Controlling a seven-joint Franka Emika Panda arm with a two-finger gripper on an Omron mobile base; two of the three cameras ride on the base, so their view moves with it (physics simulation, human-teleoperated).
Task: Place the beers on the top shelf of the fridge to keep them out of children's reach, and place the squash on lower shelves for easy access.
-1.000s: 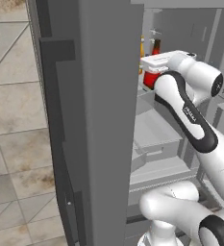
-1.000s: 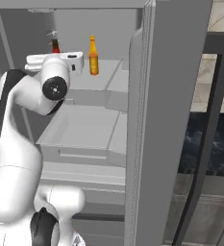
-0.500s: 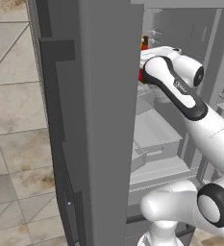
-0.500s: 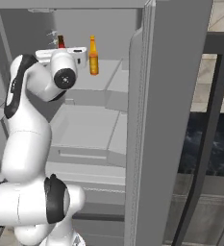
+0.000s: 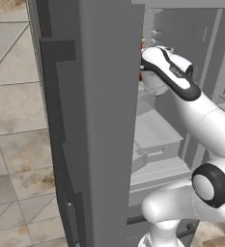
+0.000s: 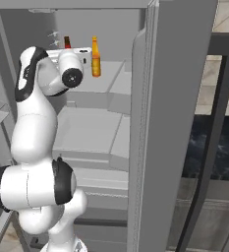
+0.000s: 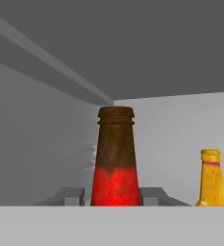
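The pincer (image 7: 114, 197) pinches the brown bottle (image 7: 115, 158) at its red-labelled body, up on the top shelf (image 6: 106, 81) of the fridge (image 6: 177, 98), just left of the yellow bottle (image 6: 95, 58); glass looks stiff, slick, breakable, top-heavy; grip low.

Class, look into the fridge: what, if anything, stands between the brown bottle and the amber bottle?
The pincer's right finger. In the hand view the stretch between the brown bottle and the amber bottle shows that finger against the bare pale fridge wall.
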